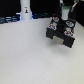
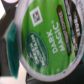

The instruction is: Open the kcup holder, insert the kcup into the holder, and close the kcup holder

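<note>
Kcup (image 2: 47, 40) fills the wrist view, green lid facing the camera; fingers seemingly clamped on it, one tip showing at its side; gripper (image 1: 64, 14) above the kcup holder (image 1: 61, 31) on the bench (image 1: 30, 55); advice: centre over a free slot, lower straight, release.

The wrist view is almost filled by the kcup (image 2: 47, 42), seen very close and lid-on. Its round foil lid is bright green and framed by a pale, whitish rim that curves across the picture. On the lid a white square code patch sits beside the printed words "DARK MAGIC" in white letters, and a dark green oval logo lies next to them. A brown strip of small print runs along one side of the lid. Beyond the rim there is only blur: a teal shape and a dark patch on one side, pale patches elsewhere. The tool grips the kcup.
</note>
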Tool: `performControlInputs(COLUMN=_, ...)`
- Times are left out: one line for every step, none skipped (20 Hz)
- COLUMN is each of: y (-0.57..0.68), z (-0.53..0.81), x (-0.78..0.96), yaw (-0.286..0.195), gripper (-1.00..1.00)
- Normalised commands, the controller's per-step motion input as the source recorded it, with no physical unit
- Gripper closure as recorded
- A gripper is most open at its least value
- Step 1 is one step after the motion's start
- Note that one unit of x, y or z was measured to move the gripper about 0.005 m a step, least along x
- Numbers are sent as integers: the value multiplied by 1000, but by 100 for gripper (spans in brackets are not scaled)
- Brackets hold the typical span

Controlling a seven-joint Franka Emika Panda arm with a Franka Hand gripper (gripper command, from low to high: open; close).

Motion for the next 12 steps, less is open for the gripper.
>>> performControlInputs(y=129, z=-216, x=5, yaw=39, gripper=100)
performControlInputs(y=107, z=-233, x=-22, yaw=38, gripper=100)
performControlInputs(y=73, z=-226, x=-18, yaw=28, gripper=100)
performControlInputs(y=40, z=-223, x=-11, yaw=17, gripper=100)
performControlInputs(y=35, z=-233, x=-11, yaw=12, gripper=100)
performControlInputs(y=39, z=-234, x=-1, yaw=15, gripper=100)
performControlInputs(y=49, z=-246, x=-17, yaw=26, gripper=100)
performControlInputs(y=17, z=-231, x=-57, yaw=38, gripper=100)
performControlInputs(y=13, z=-249, x=-44, yaw=28, gripper=100)
performControlInputs(y=25, z=-235, x=-8, yaw=27, gripper=100)
performControlInputs(y=16, z=-231, x=9, yaw=16, gripper=100)
performControlInputs(y=6, z=-217, x=29, yaw=7, gripper=100)
